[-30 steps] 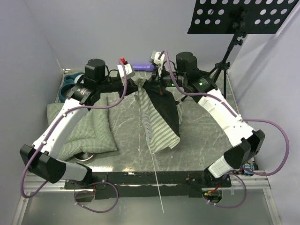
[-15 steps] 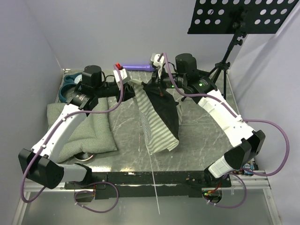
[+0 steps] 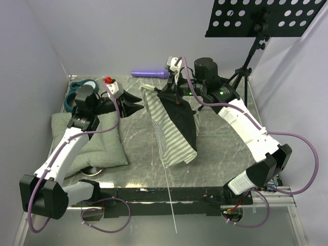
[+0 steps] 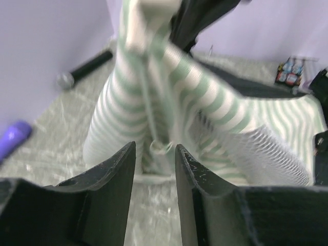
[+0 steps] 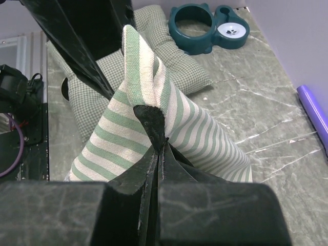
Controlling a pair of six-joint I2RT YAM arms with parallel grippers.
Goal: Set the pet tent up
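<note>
The green-and-white striped fabric pet tent with black lining [image 3: 177, 138] hangs over the middle of the grey marbled desk [image 3: 225, 146]. Its peak is pinched by the right end effector [image 3: 173, 95], whose fingers are pressed together on the fabric. From that peak its long axis slopes toward the near edge, where a thin white pole [image 3: 170, 210] runs past the desk. The left end effector [image 3: 137, 104] sits just left of the peak, fingers apart and empty, pointing at the striped side; I judge it the free arm for the next grasp. The left wrist view confirms the empty gap aimed at the cloth, and the right wrist view alone shows the clamp itself.
</note>
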